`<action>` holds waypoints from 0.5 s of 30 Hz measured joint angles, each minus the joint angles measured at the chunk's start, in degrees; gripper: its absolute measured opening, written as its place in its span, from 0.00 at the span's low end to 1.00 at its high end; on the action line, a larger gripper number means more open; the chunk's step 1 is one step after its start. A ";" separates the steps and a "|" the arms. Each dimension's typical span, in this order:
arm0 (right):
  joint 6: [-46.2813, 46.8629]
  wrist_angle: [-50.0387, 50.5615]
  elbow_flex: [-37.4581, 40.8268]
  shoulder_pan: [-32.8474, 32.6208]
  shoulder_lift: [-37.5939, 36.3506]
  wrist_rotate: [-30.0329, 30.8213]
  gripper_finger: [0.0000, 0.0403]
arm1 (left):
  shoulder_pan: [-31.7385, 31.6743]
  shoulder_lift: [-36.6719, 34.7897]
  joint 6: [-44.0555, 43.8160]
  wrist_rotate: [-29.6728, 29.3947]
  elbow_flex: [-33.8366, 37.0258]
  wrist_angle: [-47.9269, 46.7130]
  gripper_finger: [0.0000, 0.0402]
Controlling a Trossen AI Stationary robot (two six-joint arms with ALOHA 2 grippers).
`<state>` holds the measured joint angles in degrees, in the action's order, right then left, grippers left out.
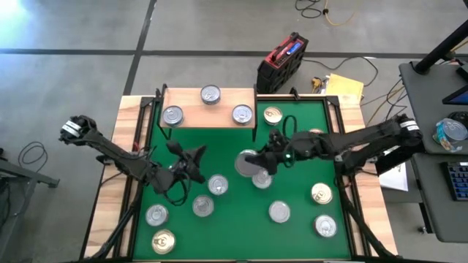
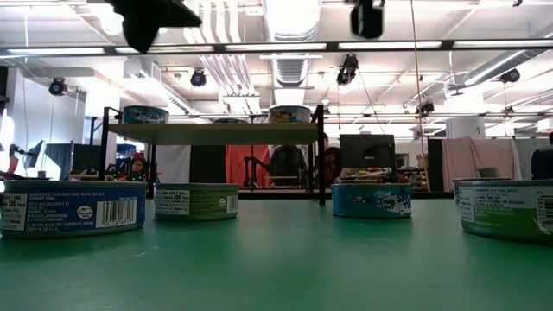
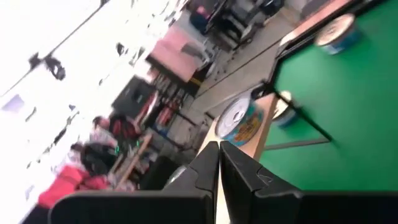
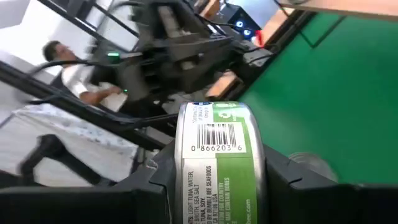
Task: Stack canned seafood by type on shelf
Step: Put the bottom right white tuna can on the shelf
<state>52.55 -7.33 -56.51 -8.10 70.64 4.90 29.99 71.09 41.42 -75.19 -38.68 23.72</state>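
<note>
Your right pincer (image 4: 214, 180) is clamped on a green-labelled tin (image 1: 248, 162), held level above the middle of the green mat (image 1: 292, 234), in front of the shelf (image 1: 191, 104). Your left pincer (image 3: 219, 163) is clenched on nothing, raised over the mat's left half. Three tins (image 1: 210, 93) sit on the shelf, the remaining cans (image 1: 279, 212) lie scattered across the mat on the surface (image 1: 102, 219).

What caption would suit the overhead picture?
Right gripper lifts a tin above the green mat; three tins sit on the shelf.

green mat (image 1: 292, 131), green-labelled barcoded tin (image 4: 216, 163)
</note>
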 joint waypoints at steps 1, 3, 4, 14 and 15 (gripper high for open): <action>-0.88 -1.91 0.79 0.37 0.86 -0.75 0.31 | 0.97 0.00 1.16 0.91 -0.14 0.08 0.00; -1.01 -8.18 2.39 0.66 2.73 -3.57 0.31 | 3.39 0.00 3.26 3.06 -0.24 -0.09 0.00; -0.85 -12.29 3.16 0.66 3.83 -5.41 0.31 | 4.86 0.00 4.42 4.42 -0.24 -0.35 0.00; 6.63 -37.13 4.40 0.49 16.10 -19.47 0.31 | 18.42 0.71 11.06 25.46 -3.96 -0.69 0.00; 7.26 -37.87 4.42 0.49 17.15 -19.88 0.31 | 18.79 1.16 11.20 25.01 -4.63 -1.14 0.00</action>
<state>59.80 -45.20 -52.09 -7.62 87.79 -14.98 48.78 72.25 52.61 -50.18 -43.31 22.58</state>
